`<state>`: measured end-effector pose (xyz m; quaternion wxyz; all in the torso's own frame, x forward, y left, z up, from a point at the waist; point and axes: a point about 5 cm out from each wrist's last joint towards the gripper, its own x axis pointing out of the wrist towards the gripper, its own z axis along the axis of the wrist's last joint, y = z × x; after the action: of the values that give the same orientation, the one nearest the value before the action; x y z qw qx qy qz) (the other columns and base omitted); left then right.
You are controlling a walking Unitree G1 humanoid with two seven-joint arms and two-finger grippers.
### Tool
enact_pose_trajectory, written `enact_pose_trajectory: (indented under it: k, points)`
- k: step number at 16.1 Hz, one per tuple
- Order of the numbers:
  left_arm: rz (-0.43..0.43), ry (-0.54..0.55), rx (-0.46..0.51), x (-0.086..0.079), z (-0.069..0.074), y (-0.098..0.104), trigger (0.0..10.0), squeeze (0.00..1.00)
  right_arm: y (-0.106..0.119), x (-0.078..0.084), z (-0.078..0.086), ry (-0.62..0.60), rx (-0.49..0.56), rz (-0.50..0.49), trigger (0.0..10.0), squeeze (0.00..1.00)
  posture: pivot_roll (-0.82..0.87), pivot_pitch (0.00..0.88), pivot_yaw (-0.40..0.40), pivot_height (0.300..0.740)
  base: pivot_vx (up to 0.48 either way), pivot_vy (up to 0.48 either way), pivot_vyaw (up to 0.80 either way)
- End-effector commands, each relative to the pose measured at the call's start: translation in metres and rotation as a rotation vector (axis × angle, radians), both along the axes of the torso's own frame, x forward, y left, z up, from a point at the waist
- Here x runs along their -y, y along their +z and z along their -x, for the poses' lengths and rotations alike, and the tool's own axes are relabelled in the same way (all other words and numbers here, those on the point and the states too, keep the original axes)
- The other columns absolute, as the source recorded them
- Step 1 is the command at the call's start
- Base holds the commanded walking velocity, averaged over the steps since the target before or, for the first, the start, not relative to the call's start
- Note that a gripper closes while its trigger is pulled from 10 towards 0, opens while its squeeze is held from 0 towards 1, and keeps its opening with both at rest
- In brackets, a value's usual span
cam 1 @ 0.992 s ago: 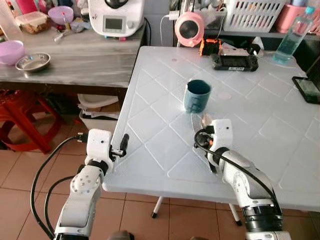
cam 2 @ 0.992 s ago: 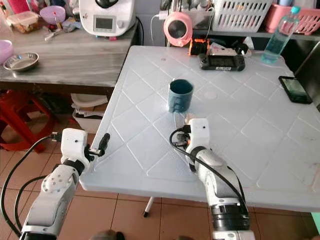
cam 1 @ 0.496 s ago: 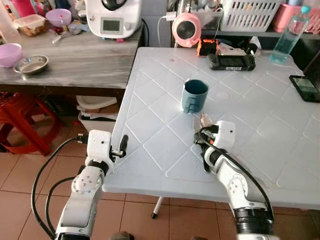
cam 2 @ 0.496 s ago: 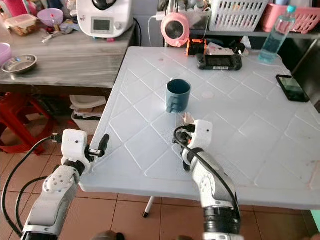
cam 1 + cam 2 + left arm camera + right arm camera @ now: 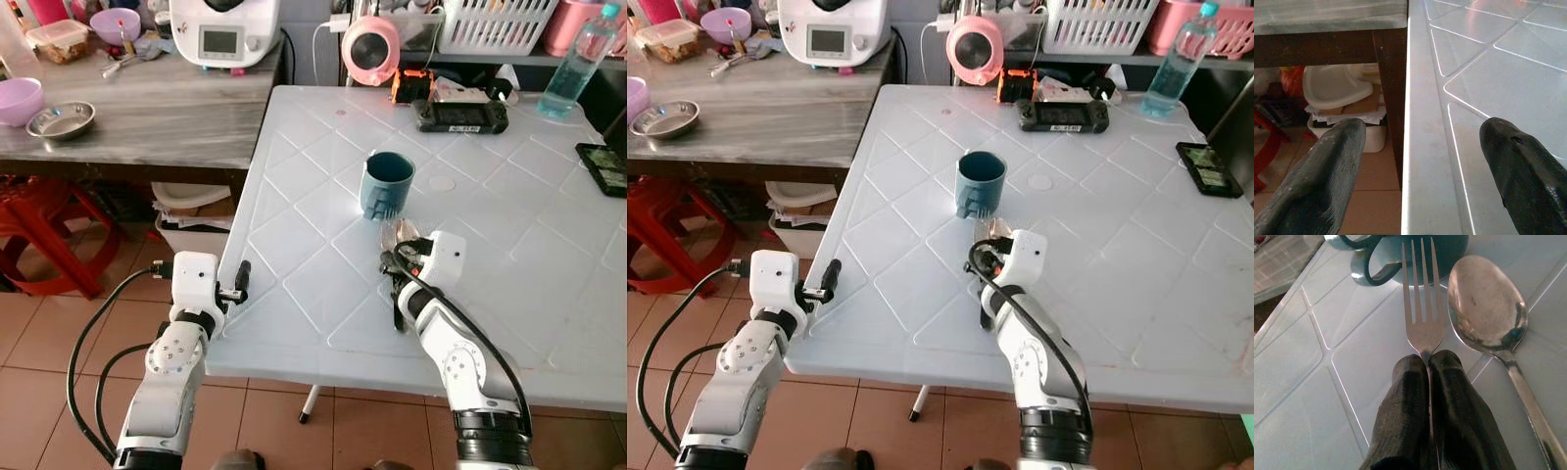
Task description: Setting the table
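On the white counter [image 5: 509,245], just at six o'clock from the blue mug [image 5: 386,185], the right hand [image 5: 1426,363] is clenched on a fork [image 5: 1421,308], both black fingers [image 5: 1403,401] pinched tight on its neck with the tines aimed at the mug. A spoon [image 5: 1488,308] lies just beside the fork, bowl up, resting on the counter, its handle running back past the fingers. Over at nine o'clock, the left hand [image 5: 1420,166] sits released, fingers spread wide astride the counter's edge, gripping nothing. At twelve o'clock, along the far edge, there's a round pink device [image 5: 370,51] and a black game console [image 5: 460,115].
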<state>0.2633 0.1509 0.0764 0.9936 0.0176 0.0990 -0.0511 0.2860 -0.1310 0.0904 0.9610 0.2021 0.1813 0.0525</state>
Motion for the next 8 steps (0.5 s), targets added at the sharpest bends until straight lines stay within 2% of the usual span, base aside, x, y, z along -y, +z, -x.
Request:
enact_pose_trajectory:
  k: [1,4,8]
  points:
    - [0.006,0.011,0.002,-0.0005,-0.0032,0.0002,10.0,0.0,-0.0028,-0.0054,0.0023,-0.01,-0.008,-0.024,10.0,0.0,-0.02,0.0,0.032,0.74,0.0,0.0,0.0]
    - [0.017,-0.007,0.01,0.0039,-0.0056,0.001,10.0,0.0,-0.0066,-0.0047,0.0039,-0.009,-0.042,-0.01,10.0,0.0,-0.02,0.0,0.03,0.74,0.0,0.369,0.0]
    - [0.023,-0.009,0.011,0.0052,-0.0057,0.0004,10.0,0.0,-0.0075,-0.0042,0.006,-0.022,-0.055,-0.013,10.0,0.0,-0.02,0.0,0.029,0.74,0.0,0.443,-0.65]
